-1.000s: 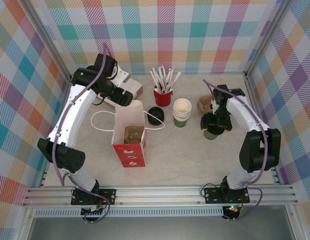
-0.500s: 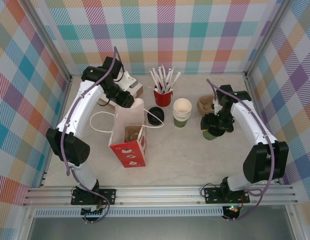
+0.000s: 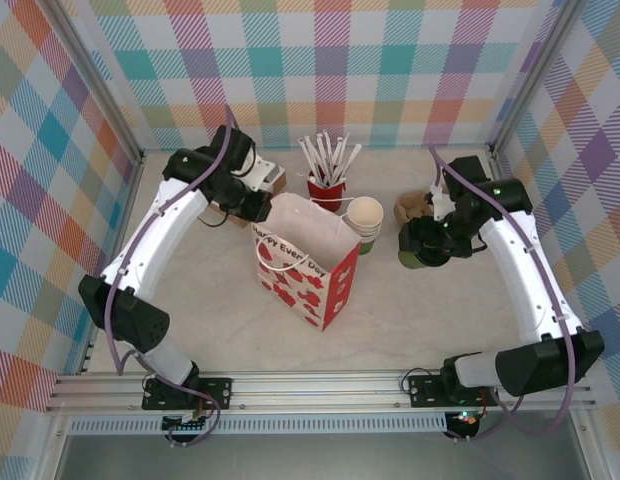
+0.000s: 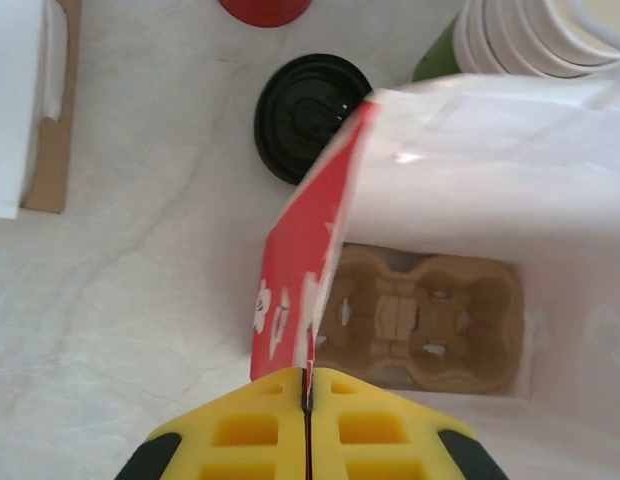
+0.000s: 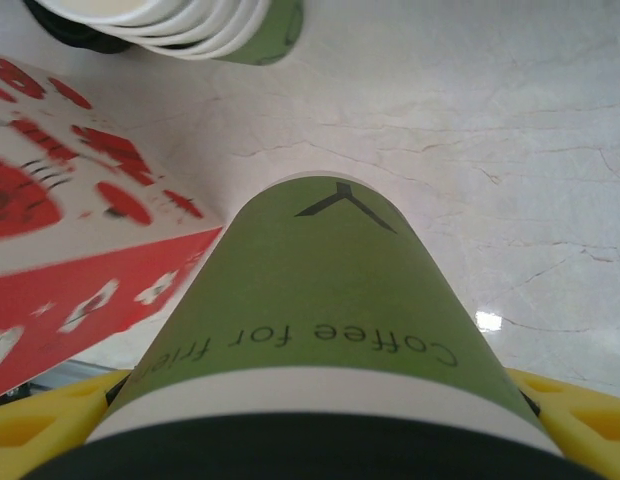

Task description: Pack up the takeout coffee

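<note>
Between the spread yellow fingers [image 5: 575,412] of our right gripper [image 3: 427,247], which it mostly hides, sits the green paper coffee cup [image 5: 320,300], its black lid [image 5: 290,458] cut off below, that arm bent inward, while our outstretched left gripper [image 4: 307,395] pinches the blurred red-and-white paper bag [image 4: 308,255] by its rim.

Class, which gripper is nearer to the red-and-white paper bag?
Left. The left gripper is shut on the paper bag's rim. The right gripper is apart, off the bag's right side, holding a green coffee cup.
</note>
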Motion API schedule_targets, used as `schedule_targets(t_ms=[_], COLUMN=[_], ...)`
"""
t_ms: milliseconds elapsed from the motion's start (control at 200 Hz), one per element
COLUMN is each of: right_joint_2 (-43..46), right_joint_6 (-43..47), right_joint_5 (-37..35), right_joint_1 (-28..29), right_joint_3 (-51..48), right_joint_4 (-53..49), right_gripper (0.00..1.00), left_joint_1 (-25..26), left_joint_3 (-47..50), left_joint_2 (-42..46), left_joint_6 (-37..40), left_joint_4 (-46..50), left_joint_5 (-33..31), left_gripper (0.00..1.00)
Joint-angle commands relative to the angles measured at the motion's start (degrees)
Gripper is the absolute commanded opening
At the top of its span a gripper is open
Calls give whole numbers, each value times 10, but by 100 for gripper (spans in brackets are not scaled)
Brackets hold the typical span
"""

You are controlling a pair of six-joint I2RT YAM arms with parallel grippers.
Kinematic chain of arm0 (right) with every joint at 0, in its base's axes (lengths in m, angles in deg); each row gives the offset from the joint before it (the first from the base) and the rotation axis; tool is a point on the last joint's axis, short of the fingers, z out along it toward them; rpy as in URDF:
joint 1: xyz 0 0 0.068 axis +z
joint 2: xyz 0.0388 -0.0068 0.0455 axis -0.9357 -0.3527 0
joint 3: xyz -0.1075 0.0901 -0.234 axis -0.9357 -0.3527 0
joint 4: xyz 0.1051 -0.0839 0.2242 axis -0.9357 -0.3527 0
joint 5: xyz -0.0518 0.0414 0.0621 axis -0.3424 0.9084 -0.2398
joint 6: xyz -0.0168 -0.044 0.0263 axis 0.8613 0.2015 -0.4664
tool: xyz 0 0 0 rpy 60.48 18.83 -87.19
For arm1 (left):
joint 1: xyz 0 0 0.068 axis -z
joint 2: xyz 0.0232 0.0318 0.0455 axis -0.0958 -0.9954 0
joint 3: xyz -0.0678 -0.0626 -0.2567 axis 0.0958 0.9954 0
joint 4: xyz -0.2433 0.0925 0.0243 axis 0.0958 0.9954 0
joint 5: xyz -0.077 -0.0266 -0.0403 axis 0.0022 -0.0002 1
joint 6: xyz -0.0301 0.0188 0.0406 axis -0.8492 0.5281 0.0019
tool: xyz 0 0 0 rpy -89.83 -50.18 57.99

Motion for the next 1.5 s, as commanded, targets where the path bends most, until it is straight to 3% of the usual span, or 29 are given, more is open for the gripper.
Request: schedule_targets(t_ms=[0,220,725,1135,1495], right_joint_2=[10,-28,-187,-282,-328], right_joint_6=[-14,-29,-75,-76,-74], right_joint_5=[8,-7,-31,-71,-68], right_joint_1=[12,66,318,391,414], right_joint_3=[65,212,471,487,477], right_joint_4=[-58,-109,-131,-175,-206], right_gripper=[68,67,66,66,67], left_joint_1=[13,20,40,43,44], left_joint_3=[32,55,64,74,90], left_joint_2=[34,40,45,52,60], left_joint_6=[-50,-52,-58,-60,-56], left_joint_4=[-31,-38,-59,-67,-75], left_joint_5=[13,15,40,46,49], left_gripper=[8,9,10,10,10])
